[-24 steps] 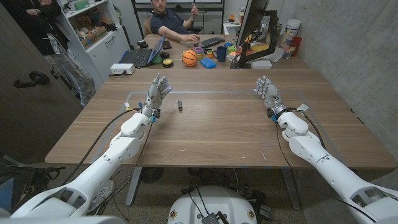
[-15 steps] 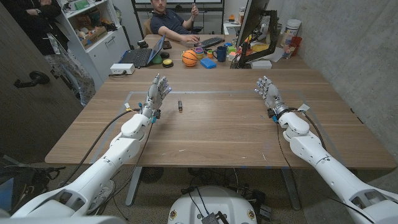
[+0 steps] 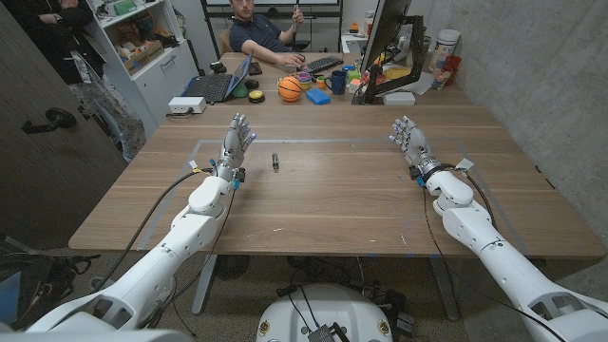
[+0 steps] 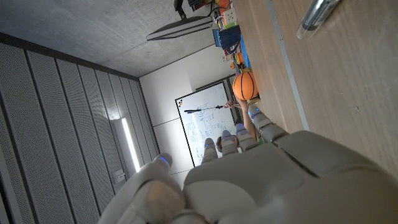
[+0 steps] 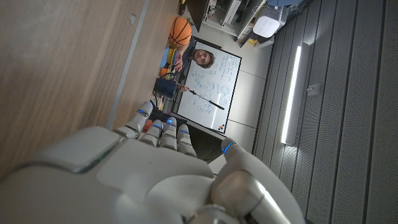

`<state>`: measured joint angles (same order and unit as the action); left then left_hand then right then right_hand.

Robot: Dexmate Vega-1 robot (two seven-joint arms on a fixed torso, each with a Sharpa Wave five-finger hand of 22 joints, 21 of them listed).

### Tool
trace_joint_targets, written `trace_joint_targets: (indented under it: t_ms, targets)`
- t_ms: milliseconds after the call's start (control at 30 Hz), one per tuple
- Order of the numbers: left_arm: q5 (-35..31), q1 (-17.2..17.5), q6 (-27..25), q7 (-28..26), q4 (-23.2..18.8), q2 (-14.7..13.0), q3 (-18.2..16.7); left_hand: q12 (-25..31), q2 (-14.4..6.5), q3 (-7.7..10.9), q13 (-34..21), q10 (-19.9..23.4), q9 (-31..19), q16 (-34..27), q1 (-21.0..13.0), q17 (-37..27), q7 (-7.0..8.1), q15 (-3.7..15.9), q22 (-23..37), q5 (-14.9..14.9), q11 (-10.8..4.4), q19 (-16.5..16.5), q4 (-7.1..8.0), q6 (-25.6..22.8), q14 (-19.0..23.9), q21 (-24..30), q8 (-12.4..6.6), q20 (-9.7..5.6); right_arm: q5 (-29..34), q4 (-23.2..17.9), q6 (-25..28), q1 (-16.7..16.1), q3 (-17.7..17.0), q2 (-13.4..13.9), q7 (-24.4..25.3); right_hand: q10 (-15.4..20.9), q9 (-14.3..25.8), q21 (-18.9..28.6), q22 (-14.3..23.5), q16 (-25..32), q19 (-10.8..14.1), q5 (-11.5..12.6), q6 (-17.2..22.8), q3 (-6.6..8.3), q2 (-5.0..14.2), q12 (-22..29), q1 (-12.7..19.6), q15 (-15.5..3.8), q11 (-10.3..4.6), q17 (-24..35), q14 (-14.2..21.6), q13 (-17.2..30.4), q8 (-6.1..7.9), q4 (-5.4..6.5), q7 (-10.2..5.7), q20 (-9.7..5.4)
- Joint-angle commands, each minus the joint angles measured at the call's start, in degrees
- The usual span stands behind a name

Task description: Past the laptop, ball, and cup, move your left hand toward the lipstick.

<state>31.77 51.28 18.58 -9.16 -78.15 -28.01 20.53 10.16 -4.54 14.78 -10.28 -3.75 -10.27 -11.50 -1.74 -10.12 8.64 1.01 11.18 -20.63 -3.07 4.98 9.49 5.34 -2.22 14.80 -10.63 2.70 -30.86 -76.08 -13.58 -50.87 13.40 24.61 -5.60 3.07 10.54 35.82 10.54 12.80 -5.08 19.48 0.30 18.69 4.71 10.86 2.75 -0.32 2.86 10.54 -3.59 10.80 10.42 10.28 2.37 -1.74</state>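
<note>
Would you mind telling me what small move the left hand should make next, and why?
Probably a short sideways move toward the robot's right. The left hand hangs open beside the lipstick, apart from it, with bare table between them. The laptop, ball and cup stand farther back, out of the path.

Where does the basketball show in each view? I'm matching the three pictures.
Head view: basketball at the table's far end, beside the laptop.
Left wrist view: basketball beyond the left hand.
Right wrist view: basketball beyond the right hand.
Shared landmark: the wooden table.
</note>
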Motion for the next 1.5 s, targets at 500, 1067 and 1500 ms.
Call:
trace_joint_targets:
  t_ms: [500, 1067, 1500]
  targets:
    - [-16.8, -0.3, 2.7, -16.2, -1.0, 0.8, 0.9, -0.4, -3.1, 2.05, -0.3, -5.0, -0.5, 0.6, -5.0, -0.1, 4.12, 0.79, 0.0, -0.9, -2.17, -1.5, -3.28, 3.3, -3.7, -1.7, -0.01, 1.35, 4.0, 1.6, 1.5, 0.6, -3.4, -3.3, -2.5, 0.7, 0.2, -0.1, 0.1, 0.3, -0.1, 0.4, 0.3, 0.41, 4.87, 0.4, -0.2, 0.0, 0.1, 0.3, -0.2, 0.1, 0.41, -0.04, 0.61, -0.61]
    - [-32.4, -0.9, -4.9, -25.8, -5.6, -2.3, 2.8, -0.2, -2.1, 3.12, -0.4, -9.3, -0.8, 0.8, -9.6, -0.2, 4.17, 1.37, -0.1, -0.8, -2.82, -3.0, -6.62, 5.3, -7.2, -2.8, -0.41, 3.13, 5.0, 2.1, 2.5, 1.1, -4.2, -4.5, -2.8, 0.6, 0.2, -0.3, 0.1, 0.3, 0.0, 0.4, 0.4, 0.38, 4.75, 0.4, -0.2, -0.01, 0.07, 0.3, -0.2, 0.1, 0.41, -0.07, 0.65, -0.67]
    - [-41.7, -2.0, -11.7, -27.9, -9.0, -5.7, 5.0, -0.4, -2.0, 3.89, -0.5, -14.5, -1.0, 1.0, -14.2, -0.3, 4.18, 0.49, 0.0, -0.4, -3.28, -5.6, -9.99, 6.8, -11.6, -3.7, -0.71, 5.58, 5.5, 2.6, 2.4, 1.4, -4.6, -5.1, -3.2, 0.7, 0.2, -0.4, 0.1, 0.3, 0.1, 0.4, 0.5, 0.31, 4.65, 0.4, -0.3, 0.14, 0.06, 0.3, -0.2, 0.1, 0.43, -0.08, 0.67, -0.68]
